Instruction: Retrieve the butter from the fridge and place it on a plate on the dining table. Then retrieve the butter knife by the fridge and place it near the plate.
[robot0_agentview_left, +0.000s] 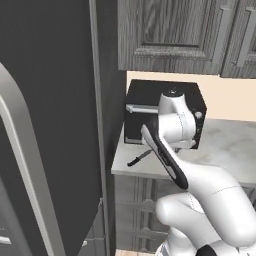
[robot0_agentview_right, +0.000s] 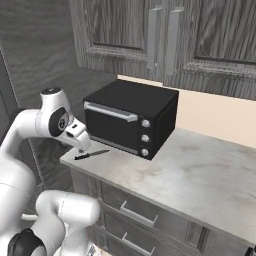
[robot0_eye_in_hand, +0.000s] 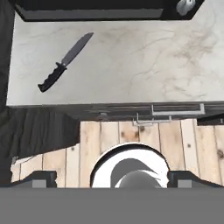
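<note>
1. The robot arm (robot0_agentview_left: 200, 200) rises white and bulky in the foreground of both base views, its hand turned down over the front edge of a worktop beside the fridge (robot0_agentview_left: 50, 125).

2. The gripper (robot0_eye_in_hand: 112, 177) hangs released and holds nothing: in the hand view its two dark fingertips (robot0_eye_in_hand: 41, 178) stand wide apart at the bottom of the frame, with wooden floor planks (robot0_eye_in_hand: 131, 135) below them.

3. Just past the floor, in the hand view, comes the dark cabinet front with its pale drawer handles (robot0_eye_in_hand: 175, 109), then the edge of the light marbled worktop (robot0_eye_in_hand: 144, 57).

4. The butter knife (robot0_eye_in_hand: 64, 61) lies flat on that worktop, ahead of the gripper and off to the left in the hand view, well apart from the fingertips and touching nothing but the stone. Its black handle points toward the counter edge and its grey blade angles away toward the oven.

5. In the right base view the knife (robot0_agentview_right: 91, 155) rests near the front left corner of the worktop (robot0_agentview_right: 190, 175), just beside the hand and in front of the oven.

6. Behind the knife stands a black toaster oven (robot0_agentview_right: 131, 117) with a silver door handle and three knobs down its right side.

7. Farthest back, dark wooden wall cabinets (robot0_agentview_right: 165, 35) hang over a cream wall (robot0_agentview_right: 220, 117); in the left base view the fridge's dark grey side and a pale curved handle (robot0_agentview_left: 20, 150) take up the left.
</note>
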